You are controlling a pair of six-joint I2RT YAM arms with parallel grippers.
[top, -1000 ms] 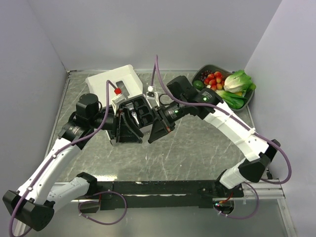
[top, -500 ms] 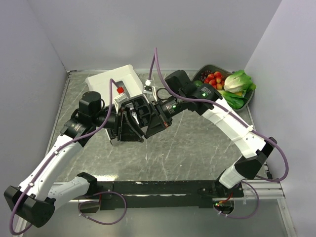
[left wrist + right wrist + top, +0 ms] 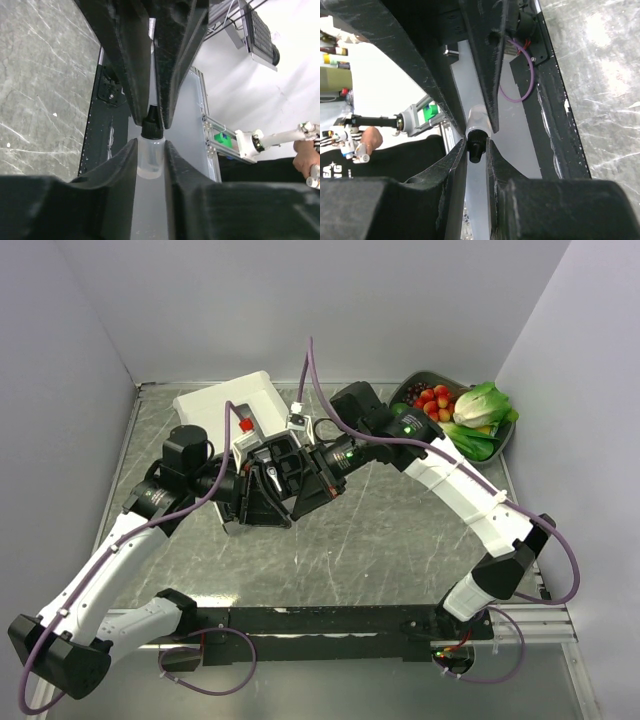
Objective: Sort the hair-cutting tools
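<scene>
Gripped small clear plastic bottle (image 3: 150, 161) by body with left pincer (image 3: 150, 144), by black cap (image 3: 476, 150) with right pincer (image 3: 477, 146)

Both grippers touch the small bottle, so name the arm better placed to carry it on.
Left, probably: the left gripper clasps the clear body of the small bottle, while the right gripper pinches only its black cap.

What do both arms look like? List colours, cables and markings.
The left arm and right arm have white links, black joints and black wedge-shaped jaws. A purple cable runs along each. A green light glows on the right arm.
</scene>
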